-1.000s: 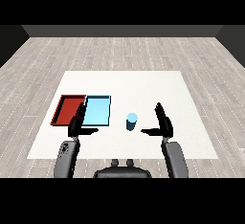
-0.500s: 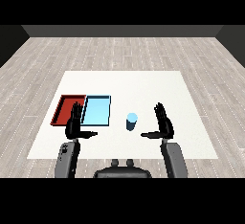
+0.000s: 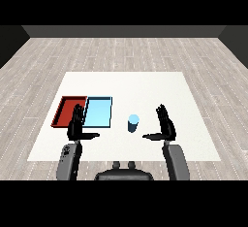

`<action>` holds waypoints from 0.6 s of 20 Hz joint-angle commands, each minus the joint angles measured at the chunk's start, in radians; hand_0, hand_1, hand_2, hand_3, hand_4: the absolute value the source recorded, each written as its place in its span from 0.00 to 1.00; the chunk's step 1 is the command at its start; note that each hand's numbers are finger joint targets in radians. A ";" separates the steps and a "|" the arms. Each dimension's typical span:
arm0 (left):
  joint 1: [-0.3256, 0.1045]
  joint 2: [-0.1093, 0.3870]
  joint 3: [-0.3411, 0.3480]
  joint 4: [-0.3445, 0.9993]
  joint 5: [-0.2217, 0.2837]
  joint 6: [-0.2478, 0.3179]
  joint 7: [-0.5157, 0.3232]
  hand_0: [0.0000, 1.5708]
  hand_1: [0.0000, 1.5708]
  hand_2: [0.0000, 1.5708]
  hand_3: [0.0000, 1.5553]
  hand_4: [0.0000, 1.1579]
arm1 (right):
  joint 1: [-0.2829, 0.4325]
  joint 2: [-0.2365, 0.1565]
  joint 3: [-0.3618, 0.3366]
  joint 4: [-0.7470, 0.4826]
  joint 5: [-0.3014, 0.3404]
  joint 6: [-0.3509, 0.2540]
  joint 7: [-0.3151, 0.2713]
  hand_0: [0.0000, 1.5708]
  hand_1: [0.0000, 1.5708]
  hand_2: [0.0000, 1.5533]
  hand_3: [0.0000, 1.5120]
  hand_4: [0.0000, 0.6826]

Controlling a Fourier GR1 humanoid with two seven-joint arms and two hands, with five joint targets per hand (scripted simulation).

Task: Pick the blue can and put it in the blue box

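Blue can [image 3: 133, 123] stands upright at frame centre, unheld, just right of the blue tray [image 3: 98, 112]. Left to right: red tray [image 3: 68, 110] mid-left, touching the blue one; left hand [image 3: 76, 125] over the trays' near edge, fingers straight, nothing held, unchanged vs 1 s ago; right hand [image 3: 164, 124] is to the right of the can, fingers straight, thumb out, still apart from it, so grasp not yet made. White table [image 3: 160, 88] on a grey plank floor, dark wall along the top.

White worktop [image 3: 145, 83]; red tray [image 3: 65, 108], light blue tray [image 3: 99, 112]; can [image 3: 133, 123] blue, top looks paler; black hands [image 3: 76, 124], grey forearms [image 3: 175, 162]; floor [image 3: 121, 51] grey wood-plank pattern.
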 commanded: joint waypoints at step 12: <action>0.048 0.014 0.020 -0.024 0.046 -0.032 -0.037 0.00 0.00 0.00 0.00 0.00 | -0.120 0.017 0.012 0.263 -0.063 -0.059 -0.047 0.00 0.00 0.00 0.00 0.00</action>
